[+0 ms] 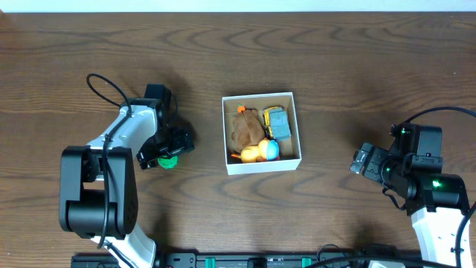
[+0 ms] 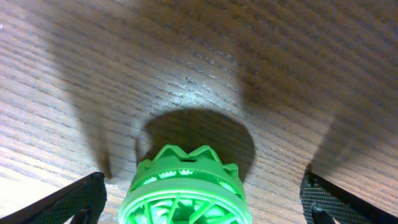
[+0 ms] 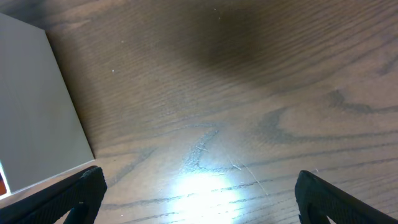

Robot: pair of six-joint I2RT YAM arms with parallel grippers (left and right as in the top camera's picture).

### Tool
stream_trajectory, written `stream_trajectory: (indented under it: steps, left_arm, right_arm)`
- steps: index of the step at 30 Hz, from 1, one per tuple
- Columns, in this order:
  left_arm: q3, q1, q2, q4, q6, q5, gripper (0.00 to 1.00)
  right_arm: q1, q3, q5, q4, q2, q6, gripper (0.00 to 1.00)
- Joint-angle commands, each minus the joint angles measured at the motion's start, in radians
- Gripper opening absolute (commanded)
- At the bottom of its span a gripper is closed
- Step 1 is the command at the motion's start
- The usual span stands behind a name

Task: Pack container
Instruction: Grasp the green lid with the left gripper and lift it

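- Container [image 1: 263, 163], a small square white-walled cardboard box, mid-table, with toys [image 1: 256, 132] inside.
- Left gripper [image 1: 166, 151]: jaws wide apart, straddling a green ridged plastic toy [image 2: 185, 186] without gripping it.
- Right gripper [image 3: 199, 200]: jaws wide apart, empty, right of the container.

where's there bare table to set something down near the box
Bare wood lies between the container and the right pincer, and along the far edge. Crowded: the container, packed with toys, and around the left pincer over a green toy.
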Motion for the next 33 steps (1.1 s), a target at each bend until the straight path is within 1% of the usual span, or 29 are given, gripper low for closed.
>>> stream_trajectory:
  steps: [1, 2, 5, 7, 12, 18, 23, 26, 30, 33]
  left_arm:
    - [-0.022, 0.004, 0.008, -0.004, 0.013, -0.01, 0.97]
    - [-0.022, 0.004, 0.008, -0.006, 0.013, -0.01, 0.96]
    - [-0.022, 0.004, 0.008, -0.008, 0.013, -0.01, 0.85]
    - [-0.022, 0.004, 0.008, -0.008, 0.013, -0.01, 0.81]
    - [-0.022, 0.004, 0.008, -0.01, 0.013, -0.01, 0.77]
    - [-0.022, 0.004, 0.008, -0.01, 0.013, -0.01, 0.65]
    - [-0.022, 0.004, 0.008, -0.01, 0.013, -0.01, 0.61]
    - [-0.022, 0.004, 0.008, -0.01, 0.013, -0.01, 0.56]
    - [-0.022, 0.004, 0.008, -0.01, 0.013, -0.01, 0.53]
    - [-0.022, 0.004, 0.007, -0.01, 0.013, -0.01, 0.48]
  right_arm:
    - [-0.004, -0.004, -0.004, -0.001, -0.001, -0.015, 0.98]
    - [-0.004, -0.004, -0.004, -0.001, -0.001, -0.015, 0.98]
    - [-0.004, -0.004, -0.004, -0.001, -0.001, -0.015, 0.98]
    - [-0.004, -0.004, -0.004, -0.001, -0.001, -0.015, 0.98]
    - [-0.004, -0.004, -0.004, -0.001, -0.001, -0.015, 0.98]
    - [-0.004, -0.004, -0.004, -0.001, -0.001, -0.015, 0.98]
    - [-0.004, -0.004, -0.004, -0.001, -0.001, -0.015, 0.98]
    - [-0.004, -0.004, -0.004, -0.001, -0.001, -0.015, 0.98]
    - [-0.004, -0.004, -0.004, -0.001, -0.001, -0.015, 0.98]
    - [-0.004, -0.004, -0.004, -0.001, -0.001, -0.015, 0.98]
